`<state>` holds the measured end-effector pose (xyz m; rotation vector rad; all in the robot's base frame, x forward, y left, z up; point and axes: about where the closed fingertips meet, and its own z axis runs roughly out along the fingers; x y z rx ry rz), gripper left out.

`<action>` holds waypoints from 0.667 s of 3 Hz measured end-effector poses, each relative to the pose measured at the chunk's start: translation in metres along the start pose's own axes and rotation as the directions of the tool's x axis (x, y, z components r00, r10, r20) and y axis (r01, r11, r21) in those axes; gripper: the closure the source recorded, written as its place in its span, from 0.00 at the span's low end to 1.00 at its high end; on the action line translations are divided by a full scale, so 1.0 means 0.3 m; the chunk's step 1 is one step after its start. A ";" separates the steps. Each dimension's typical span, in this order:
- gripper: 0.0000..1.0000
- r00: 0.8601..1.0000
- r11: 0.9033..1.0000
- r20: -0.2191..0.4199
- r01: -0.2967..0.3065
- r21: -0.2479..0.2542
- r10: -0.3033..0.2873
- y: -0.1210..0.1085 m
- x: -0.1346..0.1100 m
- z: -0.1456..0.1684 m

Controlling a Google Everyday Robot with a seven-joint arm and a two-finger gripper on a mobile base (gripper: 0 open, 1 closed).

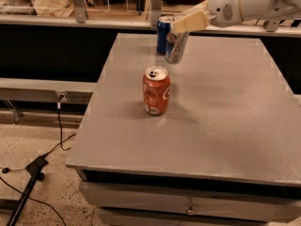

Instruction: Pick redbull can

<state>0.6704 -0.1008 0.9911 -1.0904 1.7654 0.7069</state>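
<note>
The redbull can (176, 47), slim and silver with blue patches, hangs slightly tilted just above the grey table (221, 121) near its far edge. My gripper (182, 24) reaches in from the upper right and is shut on the can's top, with its cream fingers (190, 21) across it. The arm's white housing (244, 4) extends to the right. The can's upper part is hidden by the fingers.
A dark-blue Pepsi can (162, 32) stands right behind the redbull can, close to it. An orange-red can (156, 91) stands nearer the table's middle left. A counter with clutter runs behind the table. Cables (51, 145) lie on the floor at the left.
</note>
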 end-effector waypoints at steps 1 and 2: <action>1.00 0.996 0.996 0.032 0.082 0.021 -0.082 0.083 -0.145 -0.057; 1.00 0.996 0.996 0.032 0.082 0.021 -0.082 0.083 -0.145 -0.057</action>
